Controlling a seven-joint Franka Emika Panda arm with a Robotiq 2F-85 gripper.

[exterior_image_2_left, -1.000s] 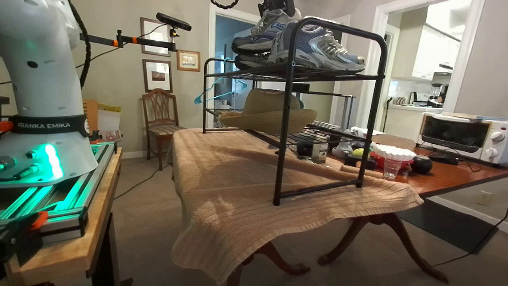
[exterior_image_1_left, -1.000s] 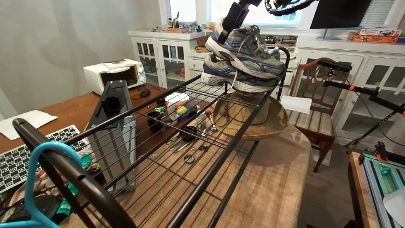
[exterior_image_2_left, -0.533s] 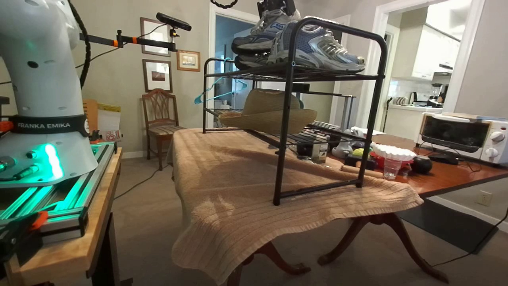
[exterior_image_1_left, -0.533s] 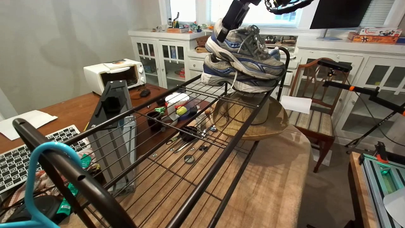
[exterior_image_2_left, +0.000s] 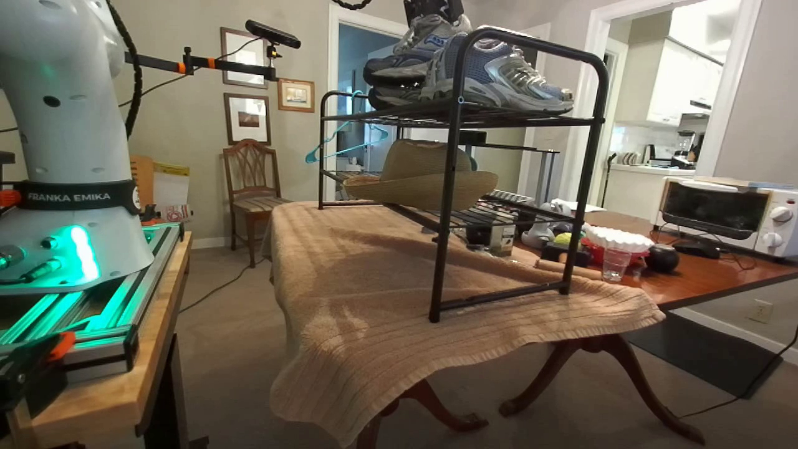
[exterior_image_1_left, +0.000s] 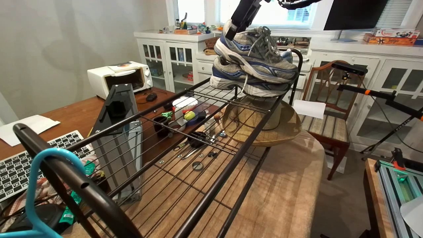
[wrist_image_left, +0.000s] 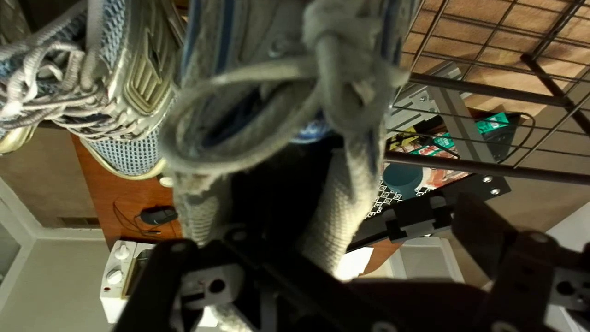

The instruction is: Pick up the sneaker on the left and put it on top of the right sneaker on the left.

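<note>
In an exterior view, see the gripper (exterior_image_2_left: 435, 14) over the heel end of the upper sneaker (exterior_image_2_left: 411, 53), and beneath both the lower sneaker (exterior_image_2_left: 396, 97), set on the rack (exterior_image_2_left: 440, 262); from that stacking, judge the placing done or very nearly, with only a clean lift-away of the gripper remaining. In an exterior view, find a black finger (exterior_image_1_left: 232, 31) alongside the heel of the upper sneaker, tilted toe-down away from the gripper; cannot tell touch from near miss, nor make out the second finger. In the wrist view, read both fingers as spread well apart astride the heel, apparently clamped on nothing, though too dark to rule out light contact
</note>
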